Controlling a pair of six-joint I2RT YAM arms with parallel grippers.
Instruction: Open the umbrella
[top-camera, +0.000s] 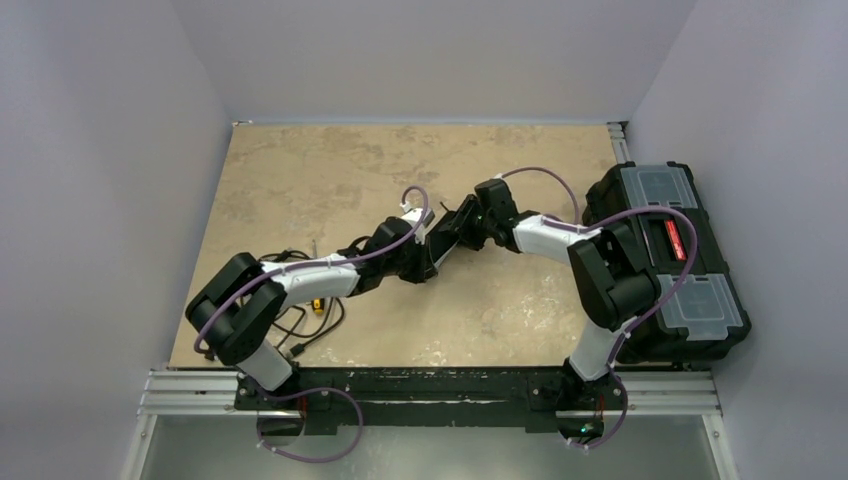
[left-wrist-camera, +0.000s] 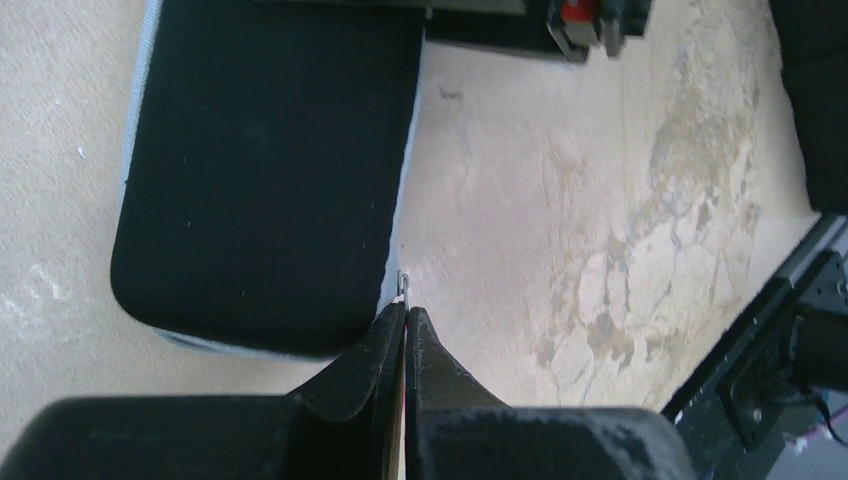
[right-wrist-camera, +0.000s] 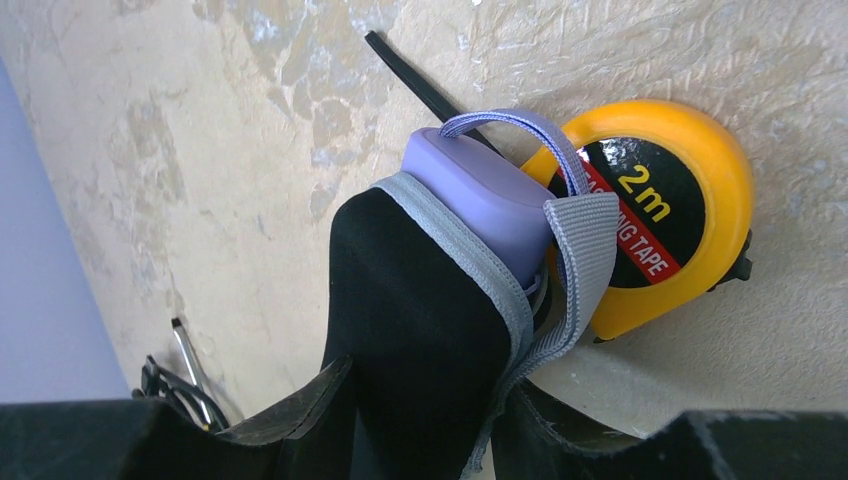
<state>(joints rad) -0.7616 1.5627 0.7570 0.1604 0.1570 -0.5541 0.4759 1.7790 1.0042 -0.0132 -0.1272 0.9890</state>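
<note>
Between the jaws of my right tool (right-wrist-camera: 425, 392) sits the umbrella (right-wrist-camera: 410, 300). The jaws stand partly closed, one against each side of its black, grey-edged case, so I have hold of it. Just past my grip the lavender handle (right-wrist-camera: 475, 195) pokes out, with a grey strap (right-wrist-camera: 580, 250) looped over it. The handle end lies on or against a yellow tape measure (right-wrist-camera: 690, 190); I cannot tell which. A thin black rod (right-wrist-camera: 410, 75) lies beyond on the surface (right-wrist-camera: 200, 120).

My left tool (left-wrist-camera: 405, 312) is fully closed. A small metal tip (left-wrist-camera: 404, 283) sits right at its fingertips, beside the case's edge. I cannot tell whether I am pinching that tip or only touching it.

Seen from above, both arms meet near the middle of the surface with the umbrella between them. Loose cables (top-camera: 300, 320) lie near my left arm and a black toolbox (top-camera: 665, 260) stands far right.

I judge this the gripping step, since the umbrella is still in its case and nothing has spread. Next, I think one tool must hold the handle end steady while the other draws the case away. The strap may need freeing first. The tape measure could snag the handle.
</note>
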